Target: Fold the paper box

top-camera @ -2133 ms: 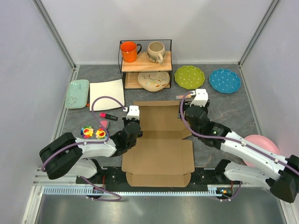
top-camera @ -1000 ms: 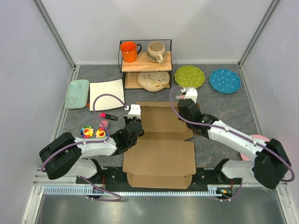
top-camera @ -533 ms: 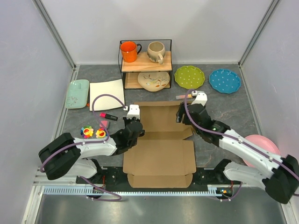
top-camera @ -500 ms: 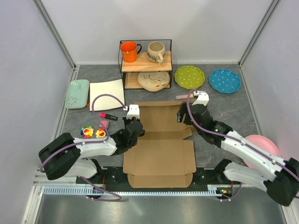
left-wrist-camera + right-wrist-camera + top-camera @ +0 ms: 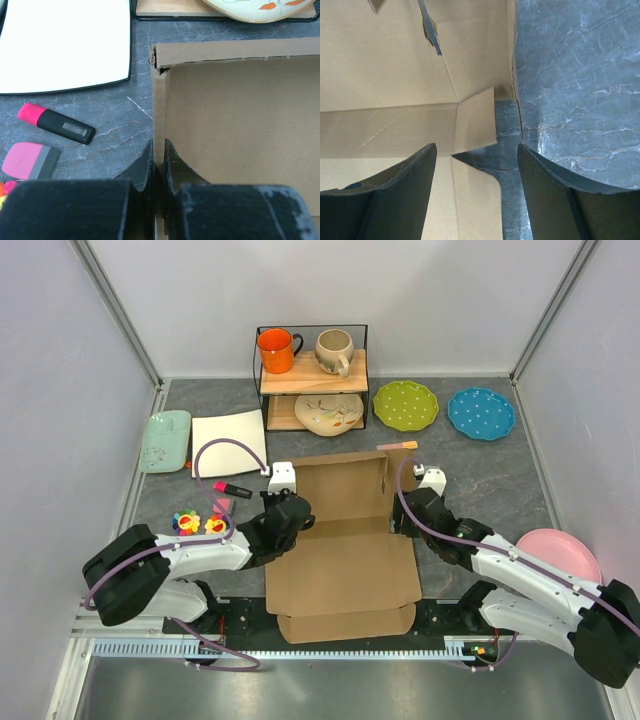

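box (image 5: 340,540): plain brown corrugated card, die-cut. It sits mid-table (image 5: 480,470) between the two arms, with its 6 o'clock edge almost at their bases.
box shape: only half folded, I'd say. The far half has its 9 and 3 o'clock walls standing and the 12 o'clock strip tipped up. The near half lies flat, with a narrow flap along 6 o'clock.
corner tab: a small tab at the 3 o'clock crease hasn't been tucked, and in the right wrist view it just lies there.
left gripper (image 5: 159,147): fingers pressed together on the 9 o'clock wall, one each side of the card.
why: looks like it's pinning that wall upright so the box doesn't slide or flop.
right gripper (image 5: 476,147): jaws spread wide at the 3 o'clock side, over the tab and the wall's edge, gripping nothing.
why: my guess is it's lining up to grab that wall or tab.
around: a white plate (image 5: 65,45) and a marker (image 5: 55,125) are off at 10 o'clock, clear of the box, and a rack (image 5: 310,380) stands at 12.
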You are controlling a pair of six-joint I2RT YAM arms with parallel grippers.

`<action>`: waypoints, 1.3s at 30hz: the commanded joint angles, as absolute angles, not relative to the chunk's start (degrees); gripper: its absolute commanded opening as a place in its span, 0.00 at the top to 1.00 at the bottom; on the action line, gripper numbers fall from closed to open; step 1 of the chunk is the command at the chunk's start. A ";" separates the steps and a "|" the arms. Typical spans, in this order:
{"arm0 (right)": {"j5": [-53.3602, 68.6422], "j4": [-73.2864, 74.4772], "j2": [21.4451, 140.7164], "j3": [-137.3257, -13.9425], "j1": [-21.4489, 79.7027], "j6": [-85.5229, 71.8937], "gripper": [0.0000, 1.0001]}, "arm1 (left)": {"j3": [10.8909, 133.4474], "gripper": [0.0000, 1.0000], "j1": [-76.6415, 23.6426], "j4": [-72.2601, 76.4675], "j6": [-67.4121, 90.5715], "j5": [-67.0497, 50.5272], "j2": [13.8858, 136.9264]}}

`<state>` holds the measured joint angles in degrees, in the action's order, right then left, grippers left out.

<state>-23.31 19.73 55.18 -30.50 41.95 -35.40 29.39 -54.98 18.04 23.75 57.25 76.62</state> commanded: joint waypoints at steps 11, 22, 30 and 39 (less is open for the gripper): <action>-18.28 10.38 60.38 -27.60 42.10 -37.71 0.36 | 30.32 0.98 -55.11 15.56 26.28 59.07 76.46; -16.96 -1.66 66.27 -28.04 43.94 -32.00 0.59 | 30.23 0.98 -55.20 19.78 23.03 51.77 77.78; -23.01 5.51 64.27 -32.77 50.10 -26.55 0.35 | 29.88 0.98 -55.20 21.27 21.62 52.12 78.92; -42.51 18.53 44.83 -37.97 47.99 -25.13 0.12 | 29.36 0.98 -55.11 23.20 18.28 54.14 78.13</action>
<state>-30.20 12.43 47.68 -34.20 49.45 -25.43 29.47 -55.00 21.63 21.17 53.28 77.60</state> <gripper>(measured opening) 0.892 0.065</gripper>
